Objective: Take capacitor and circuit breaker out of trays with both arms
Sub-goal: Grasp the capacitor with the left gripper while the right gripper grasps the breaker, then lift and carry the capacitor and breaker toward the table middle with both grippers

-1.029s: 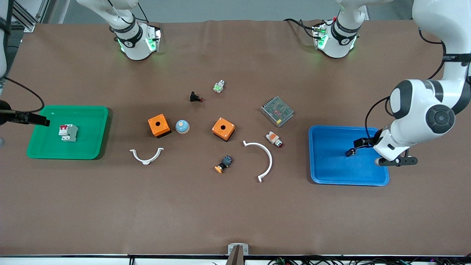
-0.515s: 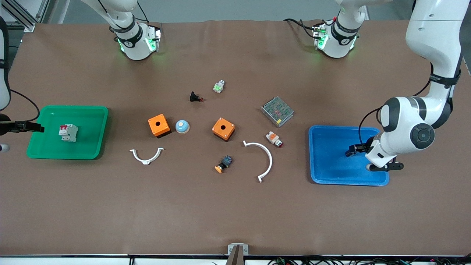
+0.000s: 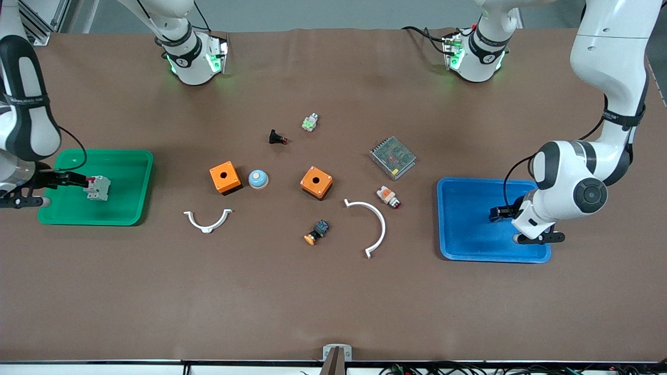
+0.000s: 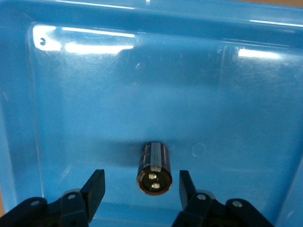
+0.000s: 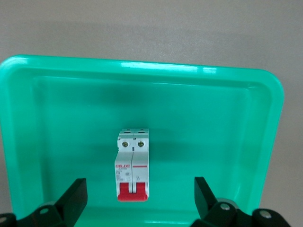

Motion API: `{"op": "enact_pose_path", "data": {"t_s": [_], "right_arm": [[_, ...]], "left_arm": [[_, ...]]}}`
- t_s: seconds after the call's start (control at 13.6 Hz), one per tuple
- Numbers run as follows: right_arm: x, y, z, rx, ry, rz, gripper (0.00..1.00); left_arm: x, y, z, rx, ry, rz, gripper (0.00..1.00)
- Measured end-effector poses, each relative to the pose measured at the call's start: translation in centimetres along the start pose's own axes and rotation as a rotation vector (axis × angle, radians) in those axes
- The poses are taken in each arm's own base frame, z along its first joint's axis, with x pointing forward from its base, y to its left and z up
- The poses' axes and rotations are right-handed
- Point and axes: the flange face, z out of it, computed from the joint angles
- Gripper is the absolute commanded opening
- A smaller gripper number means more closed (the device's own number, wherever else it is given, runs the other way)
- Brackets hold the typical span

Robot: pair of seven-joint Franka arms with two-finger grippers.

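Hovering open: left pincer (image 4: 137,191), right pincer (image 5: 137,198).

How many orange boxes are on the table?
2. One orange box lies beside the pale blue dome, toward the right arm's end; the other orange box lies toward the left arm's end.
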Motion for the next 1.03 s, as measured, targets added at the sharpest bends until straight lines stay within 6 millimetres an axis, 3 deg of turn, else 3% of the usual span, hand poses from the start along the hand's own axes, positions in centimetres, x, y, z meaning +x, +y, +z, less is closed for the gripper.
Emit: {"op": "enact_pose_path", "data": {"t_s": [0.37,0.44,0.51,0.59,0.81,1.03], "right_arm": [[-1.2,-0.6,2.0,0.010,-0.015,-0.014,0.94],[-1.5,-0.5,2.4,0.014,-0.021,-0.027,0.94],[-1.8,-0.3,2.7,0.017,-0.024,-0.035,0.93],[-2.0,-0.1,3.1,0.017,-0.023,-0.039,0.89],[-2.0,0.0,4.4,0.011,-0.011,-0.048,0.75],[-1.9,-0.2,5.6,0.010,-0.010,-0.060,0.49]], "left_arm": [[0.1,0.0,1.0,-0.002,-0.008,0.000,0.47],[0.1,0.1,1.0,-0.002,-0.008,0.000,0.41],[0.1,0.1,1.0,-0.002,-0.008,0.001,0.27],[0.1,0.2,1.0,-0.002,-0.008,0.001,0.17],[0.4,1.0,0.5,-0.003,0.004,0.010,0.04],[1.0,2.8,-3.3,-0.016,0.063,0.037,0.00]]}}
